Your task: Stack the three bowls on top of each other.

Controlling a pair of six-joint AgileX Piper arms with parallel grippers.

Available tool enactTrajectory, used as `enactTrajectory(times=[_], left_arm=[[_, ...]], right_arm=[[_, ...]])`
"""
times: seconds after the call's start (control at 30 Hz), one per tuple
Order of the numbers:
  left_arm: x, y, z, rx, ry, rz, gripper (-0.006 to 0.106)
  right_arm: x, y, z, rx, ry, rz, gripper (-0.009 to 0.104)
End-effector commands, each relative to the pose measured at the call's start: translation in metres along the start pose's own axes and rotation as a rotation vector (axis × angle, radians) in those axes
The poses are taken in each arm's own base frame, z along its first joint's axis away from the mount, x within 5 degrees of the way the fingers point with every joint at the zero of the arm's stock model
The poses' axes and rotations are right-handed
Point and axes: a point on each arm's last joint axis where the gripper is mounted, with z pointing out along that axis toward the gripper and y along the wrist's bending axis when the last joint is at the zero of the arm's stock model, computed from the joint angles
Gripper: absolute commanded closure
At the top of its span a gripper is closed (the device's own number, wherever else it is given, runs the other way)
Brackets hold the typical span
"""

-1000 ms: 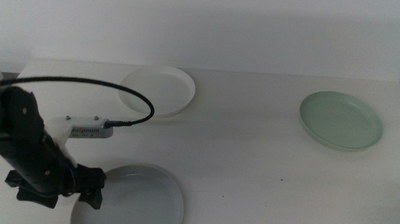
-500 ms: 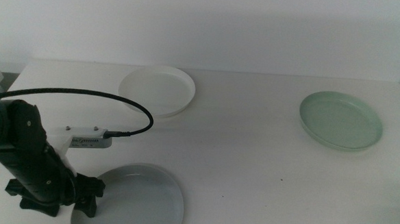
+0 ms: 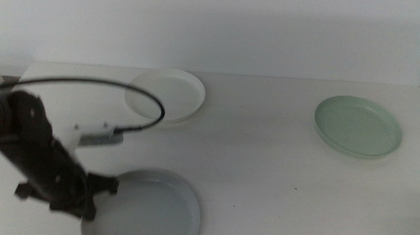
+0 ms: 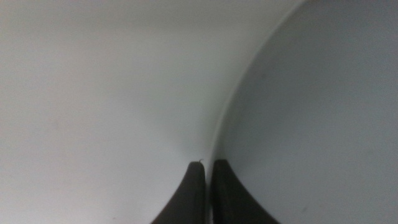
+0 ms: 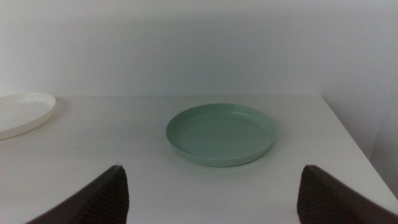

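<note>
The grey bowl (image 3: 151, 209) sits at the table's front left. My left gripper (image 3: 95, 198) is at its left rim, and in the left wrist view the gripper (image 4: 208, 165) has its jaws pinched together on the rim of the grey bowl (image 4: 311, 124). The cream-white bowl (image 3: 166, 94) rests at the back left and also shows in the right wrist view (image 5: 22, 112). The mint green bowl (image 3: 358, 126) rests at the right and is in front of my right gripper (image 5: 213, 186), which is open, empty and out of the middle view.
A black cable (image 3: 143, 96) loops from the left arm over the table near the cream-white bowl. The white table (image 3: 265, 171) runs to a wall at the back; its right edge (image 5: 354, 143) lies just past the green bowl.
My left arm has shifted slightly to the right, and the grey bowl has moved a little right with it. The other two bowls have not moved.
</note>
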Motion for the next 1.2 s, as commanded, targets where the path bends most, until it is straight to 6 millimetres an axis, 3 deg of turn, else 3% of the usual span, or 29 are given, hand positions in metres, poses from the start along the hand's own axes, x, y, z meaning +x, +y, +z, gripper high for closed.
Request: enactTrajectory(times=[0.0,0.1,0.23,0.53,0.67,0.9,1.07,1.17], left_arm=[[-0.008,-0.014,-0.02,0.035,-0.03,0.012,0.102],[-0.029,-0.035,-0.046,0.041,-0.054,0.033,0.102],[-0.062,-0.065,-0.061,0.032,-0.074,0.088,0.102],[-0.123,-0.117,-0.039,0.082,-0.073,0.174,0.102],[-0.136,-0.131,-0.02,0.085,-0.045,0.199,0.102],[-0.142,-0.132,0.015,0.081,0.004,0.185,0.102],[-0.145,-0.132,0.022,0.081,-0.007,0.183,0.101],[-0.145,-0.131,0.022,0.073,-0.01,0.187,0.096]], right_arm=[[0.0,0.0,0.0,0.006,-0.014,-0.012,0.002],[0.0,0.0,0.0,0.006,-0.014,-0.012,0.002],[0.0,0.0,0.0,0.006,-0.014,-0.012,0.002],[0.0,0.0,0.0,0.006,-0.014,-0.012,0.002],[0.0,0.0,0.0,0.006,-0.014,-0.012,0.002],[0.0,0.0,0.0,0.006,-0.014,-0.012,0.002],[0.0,0.0,0.0,0.006,-0.014,-0.012,0.002],[0.0,0.0,0.0,0.006,-0.014,-0.012,0.002]])
